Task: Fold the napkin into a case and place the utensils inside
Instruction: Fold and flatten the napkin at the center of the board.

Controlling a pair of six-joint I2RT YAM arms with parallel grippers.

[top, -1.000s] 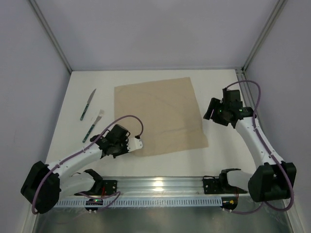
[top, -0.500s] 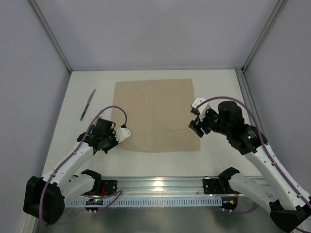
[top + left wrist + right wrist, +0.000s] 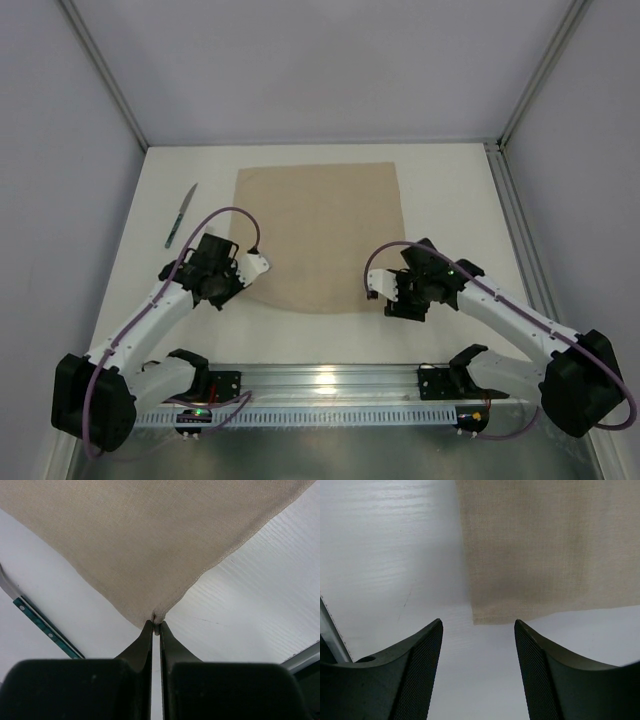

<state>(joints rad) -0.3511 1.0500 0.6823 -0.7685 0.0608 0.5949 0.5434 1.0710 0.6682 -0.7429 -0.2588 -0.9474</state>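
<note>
While its two black fingers are pressed tightly together, the left gripper [image 3: 262, 264] pinches the near left corner of the thin, soft, beige-tan cloth napkin [image 3: 320, 225]. In the left wrist view, the gripper [image 3: 156, 627] clamps the very tip of that hemmed corner, and the napkin [image 3: 140, 540] fans out wide beyond the fingertips.

Left of the fingers in that view, a slim utensil with a dark teal-green handle [image 3: 45, 630] lies on the table. Whether it is the knife or the fork cannot be told.

The right gripper [image 3: 378, 290] is at the napkin's near right corner with its fingers spread wide and nothing between them. In the right wrist view, the gripper [image 3: 477, 625] frames that corner. The cloth's corner sits just beyond the gap between the two textured fingertips, and neither fingertip touches it. The napkin [image 3: 550, 545] stretches away to the far right of that view.

From above, the napkin lies spread in one layer, roughly square, on the middle of the white table [image 3: 450, 190]. Its far edge is straight and its near edge curves between the two grippers.

A slim knife with a dark teal-green handle and silver blade [image 3: 180, 217] lies on the table to the left of the napkin, apart from it.
</note>
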